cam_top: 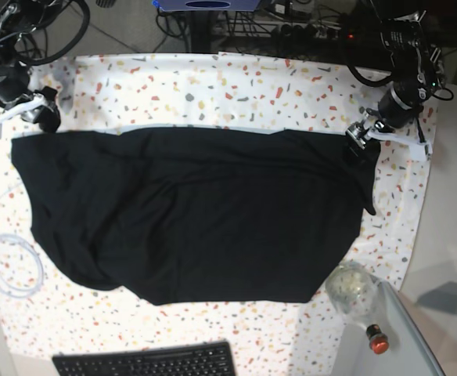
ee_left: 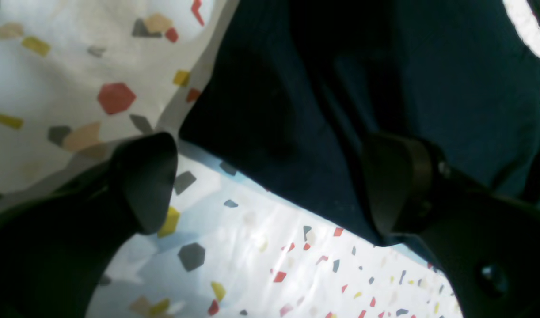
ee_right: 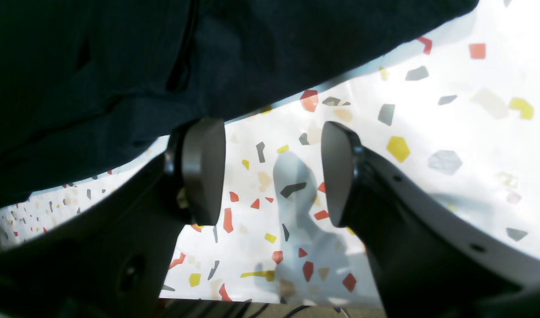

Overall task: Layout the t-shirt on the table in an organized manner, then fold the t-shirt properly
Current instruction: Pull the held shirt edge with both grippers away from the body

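Note:
The black t-shirt (cam_top: 197, 211) lies spread wide across the speckled table (cam_top: 213, 86), with creases and a rumpled lower left edge. My left gripper (cam_top: 360, 145) is at the shirt's far right corner. In the left wrist view it (ee_left: 270, 185) stands open, one finger (ee_left: 146, 181) over the cloth of the table (ee_left: 252, 247), the other over the t-shirt (ee_left: 451, 88). My right gripper (cam_top: 47, 117) is at the shirt's far left corner. In the right wrist view it (ee_right: 270, 174) is open with only the table (ee_right: 451, 132) between its fingers, and the t-shirt (ee_right: 119, 66) lies just beyond them.
A black keyboard (cam_top: 146, 362) sits at the near edge. A coil of white cable (cam_top: 9, 262) lies at the left. A glass bottle (cam_top: 352, 288) with a red cap lies near the right front corner, beside a plain grey side surface (cam_top: 448, 258). Cables crowd the far edge.

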`<action>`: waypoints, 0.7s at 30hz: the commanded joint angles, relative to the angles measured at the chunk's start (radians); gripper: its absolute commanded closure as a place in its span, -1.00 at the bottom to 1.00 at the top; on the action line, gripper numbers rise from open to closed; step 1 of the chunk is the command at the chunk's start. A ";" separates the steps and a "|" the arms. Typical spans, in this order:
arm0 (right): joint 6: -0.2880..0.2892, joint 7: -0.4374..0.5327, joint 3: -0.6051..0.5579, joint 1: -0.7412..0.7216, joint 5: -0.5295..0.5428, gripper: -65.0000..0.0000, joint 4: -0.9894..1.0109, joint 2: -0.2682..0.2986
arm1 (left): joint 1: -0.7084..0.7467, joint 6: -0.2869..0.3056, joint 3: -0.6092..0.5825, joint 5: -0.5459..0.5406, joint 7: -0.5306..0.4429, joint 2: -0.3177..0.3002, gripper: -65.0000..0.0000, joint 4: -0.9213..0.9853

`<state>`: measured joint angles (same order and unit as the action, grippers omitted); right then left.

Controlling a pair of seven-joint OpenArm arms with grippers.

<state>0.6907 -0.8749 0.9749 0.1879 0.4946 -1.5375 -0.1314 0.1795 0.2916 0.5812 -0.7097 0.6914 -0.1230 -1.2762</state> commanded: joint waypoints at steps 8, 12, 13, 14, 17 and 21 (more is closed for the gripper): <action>0.005 0.024 0.160 -0.117 0.049 -0.01 0.154 0.020 | -0.019 -0.005 -0.002 0.005 0.011 -0.010 0.58 0.005; 0.001 0.032 0.166 -0.156 0.046 -0.01 0.256 0.057 | -0.015 -0.005 -0.002 0.005 0.011 -0.011 1.00 0.000; 0.001 0.043 0.166 -0.164 0.046 -0.01 0.288 0.069 | -0.013 -0.005 -0.002 0.005 0.011 -0.013 1.00 -0.001; 0.001 0.059 0.166 -0.170 0.046 -0.01 0.314 0.077 | -0.013 -0.005 -0.002 0.005 0.011 -0.014 1.00 -0.001; -0.035 0.142 0.166 -0.186 0.046 -0.01 0.398 0.100 | -0.011 -0.005 -0.002 0.005 0.014 -0.016 1.00 -0.003; -0.081 0.242 0.158 -0.201 0.052 -0.01 0.490 0.126 | -0.010 -0.005 -0.005 0.005 0.015 -0.016 1.00 -0.003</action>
<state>0.6254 -0.6376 1.1324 -0.0040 0.5606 -1.0393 -0.0174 0.1722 0.2836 0.5739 -0.6895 0.7185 -0.1249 -1.2591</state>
